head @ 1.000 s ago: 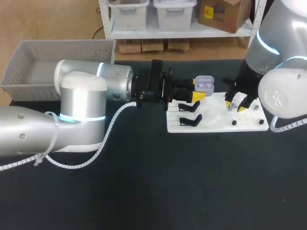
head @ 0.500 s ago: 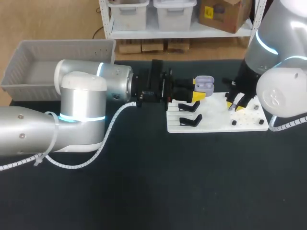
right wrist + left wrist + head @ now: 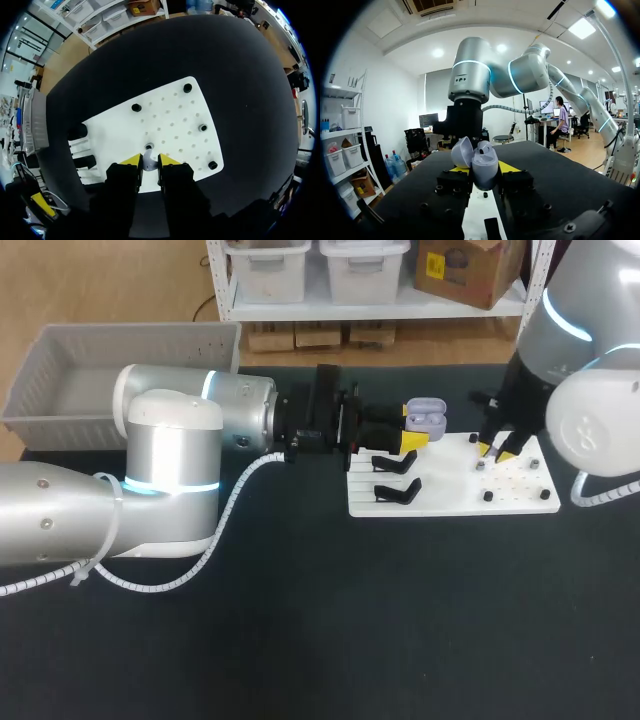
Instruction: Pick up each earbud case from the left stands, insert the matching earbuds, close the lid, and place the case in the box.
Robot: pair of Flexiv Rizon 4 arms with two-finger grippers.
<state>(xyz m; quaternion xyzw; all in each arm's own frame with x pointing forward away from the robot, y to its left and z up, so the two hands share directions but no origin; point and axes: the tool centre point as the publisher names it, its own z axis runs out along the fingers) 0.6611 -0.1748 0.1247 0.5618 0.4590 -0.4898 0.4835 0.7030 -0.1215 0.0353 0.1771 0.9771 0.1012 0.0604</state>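
Right gripper (image 3: 148, 161): has been raised off white board (image 3: 170, 120), pinched narrow on earbud (image 3: 148, 163) | left gripper (image 3: 484, 172): clamped on open earbud case (image 3: 485, 164) beside board | insertion judged next.

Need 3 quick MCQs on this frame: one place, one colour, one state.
1. The earbud case is:
A in the grey box
B in the left gripper
C on a black stand

2. The case is:
A red
B pale purple
C green

3. The case's lid is:
A open
B shut
C missing

Answers:
1 B, yellow-tipped fingers press the case from two sides.
2 B, its shell shows pale purple in the head and left wrist views.
3 A, the lid is tipped back from the body.
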